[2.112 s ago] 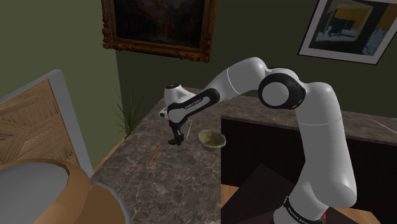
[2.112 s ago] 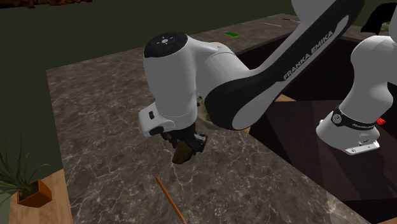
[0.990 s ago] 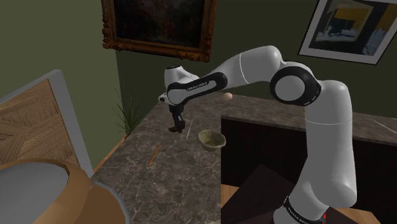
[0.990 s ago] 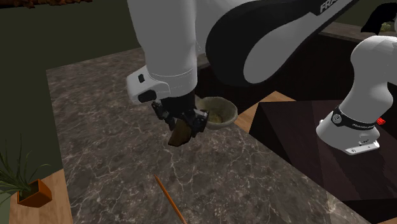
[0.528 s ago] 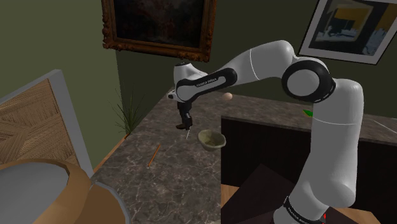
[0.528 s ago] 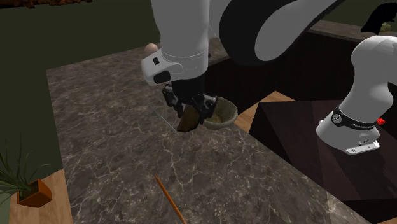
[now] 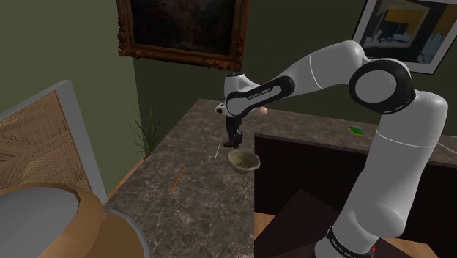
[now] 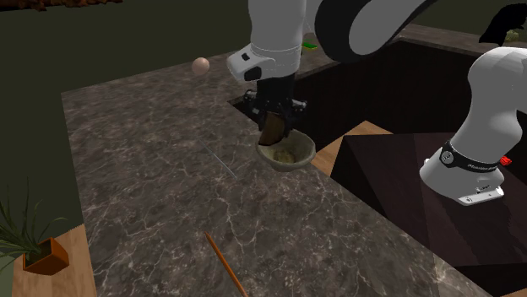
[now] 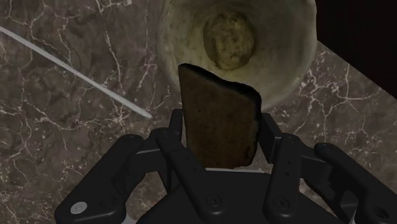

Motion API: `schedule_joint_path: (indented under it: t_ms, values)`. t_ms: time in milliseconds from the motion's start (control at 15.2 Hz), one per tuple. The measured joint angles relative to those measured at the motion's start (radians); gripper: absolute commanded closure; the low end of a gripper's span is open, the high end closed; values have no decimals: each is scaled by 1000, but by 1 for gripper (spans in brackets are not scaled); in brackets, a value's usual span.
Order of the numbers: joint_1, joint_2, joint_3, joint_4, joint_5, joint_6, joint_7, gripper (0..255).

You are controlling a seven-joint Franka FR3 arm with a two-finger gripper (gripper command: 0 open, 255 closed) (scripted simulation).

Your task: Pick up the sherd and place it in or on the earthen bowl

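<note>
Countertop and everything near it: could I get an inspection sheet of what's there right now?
Surface: dark veined countertop.
Job's things: brown sherd clasped in the gripper, above the pale bowl rim; the bowl is empty.
Clutter: orange stick, thin pale rod, pinkish ball, small green item.
Grippers: gripper shut on the sherd.
Cables: nothing seen.
Surroundings: potted plant, framed paintings on green wall.

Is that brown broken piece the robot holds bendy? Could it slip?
Probably stiff: the flat brown sherd sticks straight out of the black gripper without drooping. It likely won't slip, as the fingers clasp both sides. Its jagged edge hints it might chip if dropped hard into the pale round bowl.
</note>
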Motion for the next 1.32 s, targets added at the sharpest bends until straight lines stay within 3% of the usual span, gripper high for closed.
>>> schedule_joint_path:
  t_ms: [396, 1320]
  values:
    - [-46, -73, -40, -129, -14, 66, -71, 255]
    - [-51, 19, -44, -182, -17, 210, -61, 255]
